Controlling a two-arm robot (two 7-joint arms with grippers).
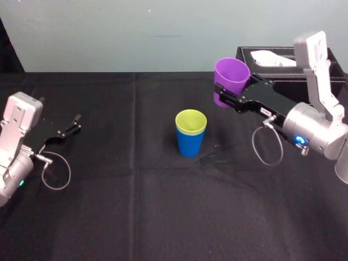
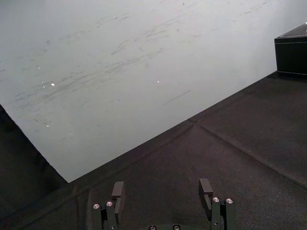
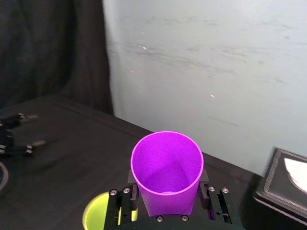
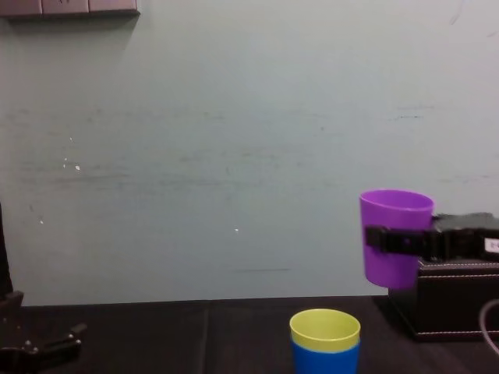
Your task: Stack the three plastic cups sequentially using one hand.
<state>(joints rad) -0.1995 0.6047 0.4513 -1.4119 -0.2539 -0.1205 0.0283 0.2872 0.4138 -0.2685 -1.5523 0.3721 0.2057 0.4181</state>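
Observation:
The yellow-green cup (image 1: 191, 122) sits nested inside the blue cup (image 1: 190, 142) at the table's middle; both also show in the chest view, yellow-green cup (image 4: 324, 328) in blue cup (image 4: 326, 360). My right gripper (image 1: 228, 98) is shut on the purple cup (image 1: 231, 77), holding it upright in the air, above and to the right of the stacked pair. In the right wrist view the purple cup (image 3: 167, 171) stands between the fingers (image 3: 125, 203), with the yellow-green cup (image 3: 100, 216) below. My left gripper (image 1: 73, 124) rests open at the far left, nothing in it.
A black tissue box (image 1: 283, 65) stands at the back right, just behind the right arm. Black cloth (image 1: 136, 206) covers the table, and a pale wall runs along its far edge.

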